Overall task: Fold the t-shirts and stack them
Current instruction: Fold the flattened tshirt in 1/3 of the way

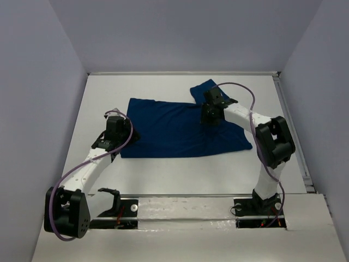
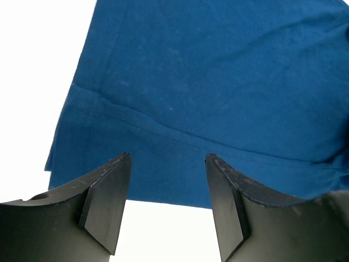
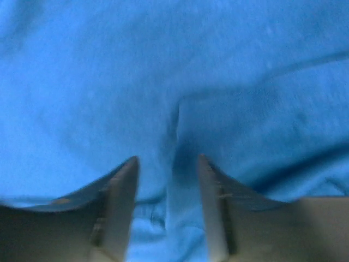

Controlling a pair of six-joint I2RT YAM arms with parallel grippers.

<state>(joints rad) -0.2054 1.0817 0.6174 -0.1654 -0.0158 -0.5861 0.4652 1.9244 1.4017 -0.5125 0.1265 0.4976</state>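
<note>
a navy t-shirt (image 1: 174,128) lies spread across the middle of the white bench (image 1: 180,174), the left gripper (image 2: 168,158) released at its near-left corner, the right gripper (image 3: 167,159) released over a crease near its right end.

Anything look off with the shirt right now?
Nothing torn or spilled. The dark navy blue cloth t-shirt lies on the white table slightly askew: one sleeve juts out at the far edge beside the right pincer, and a raised crease of cloth runs into the gap between that pincer's open fingers.
</note>
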